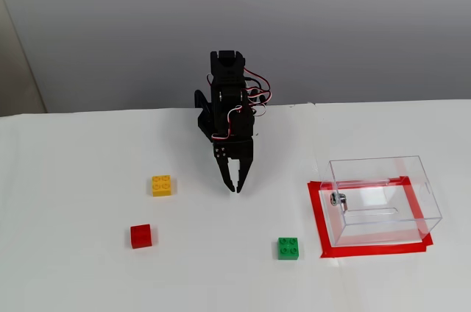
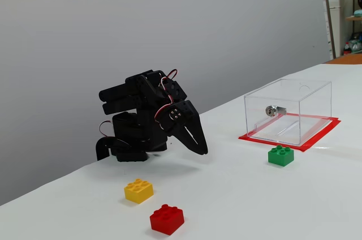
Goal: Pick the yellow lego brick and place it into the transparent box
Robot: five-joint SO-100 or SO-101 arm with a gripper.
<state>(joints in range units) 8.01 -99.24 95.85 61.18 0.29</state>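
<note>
A: Where's the yellow brick (image 1: 162, 185)?

B: On the white table (image 1: 73, 268), studs up, left of the gripper (image 1: 235, 189) in the view facing the arm. It sits apart from everything else, with the red brick (image 1: 140, 236) nearer the camera and a little left of it.

A: And the gripper?

B: Empty, pointing down, its fingers together or nearly so. In the side view it hangs just above the table, folded in close to the arm's base (image 2: 127, 149). That looks like a rest pose; nothing is gripped yet.

A: The box (image 1: 423, 190)?

B: Far right in that front view, standing inside a frame of red tape (image 1: 316, 213), which I'd guess marks its spot. A small metal fitting (image 1: 338, 199) is on the wall toward the arm. The top appears open, though clear walls make that hard to confirm.

A: Any obstacles?

B: The green brick (image 1: 288, 248) lies near the box's front-left corner, but off the straight path. Bare table surrounds the yellow brick on all sides, so there's room for the fingers to straddle it. Going in, the load must clear the box's rim.
</note>
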